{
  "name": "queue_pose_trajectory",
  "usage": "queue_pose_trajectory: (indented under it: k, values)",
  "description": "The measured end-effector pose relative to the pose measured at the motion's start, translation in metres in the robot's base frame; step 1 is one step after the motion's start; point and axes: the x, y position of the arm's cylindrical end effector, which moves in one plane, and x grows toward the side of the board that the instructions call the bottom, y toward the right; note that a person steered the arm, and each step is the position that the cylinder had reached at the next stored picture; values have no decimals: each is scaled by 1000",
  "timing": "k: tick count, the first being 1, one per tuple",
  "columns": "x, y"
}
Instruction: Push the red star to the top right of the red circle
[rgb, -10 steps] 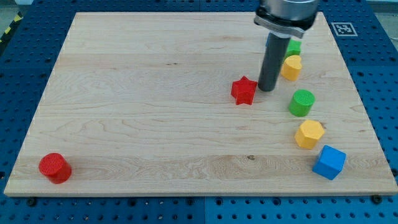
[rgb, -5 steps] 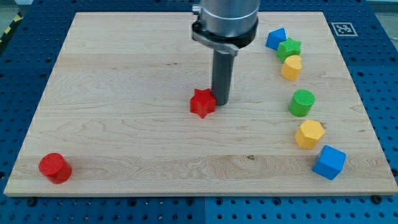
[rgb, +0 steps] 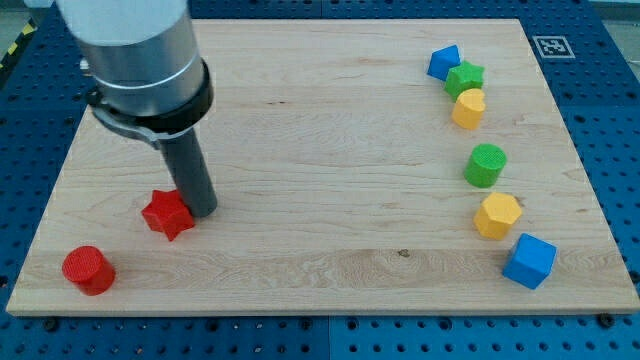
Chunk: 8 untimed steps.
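Since the earlier frames we have carried the red star (rgb: 167, 214) from right of the board's middle well over to the left, and our tip (rgb: 203, 212) has travelled with it. The blocks along the right edge have not shifted.

The star now lies near the board's (rgb: 300, 120) near-left corner, up and to the right of the red circle (rgb: 88, 270), apart from it with bare wood between. Our tip sits against the star's right side, touching or very nearly so. The arm carries no gripper: only the rod, which holds nothing and can only push.

Handling, as we judge it: the star looks a small, light, rigid plastic piece that slides freely on smooth wood. Its points make it liable to turn under an off-centre push, so contact belongs on a flat or notch in line with its middle. No fragility is apparent.

Count: one red star, one red circle, two blue blocks (rgb: 444, 62) (rgb: 529, 261), one green star (rgb: 465, 77), one green cylinder (rgb: 486, 165), two yellow blocks (rgb: 468, 108) (rgb: 496, 216). Eight in all.

The placement appears close to met.
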Motion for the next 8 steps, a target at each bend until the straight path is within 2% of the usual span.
queue_pose_trajectory:
  k: [3,8]
  values:
    - [-1,-37]
    - [17,-47]
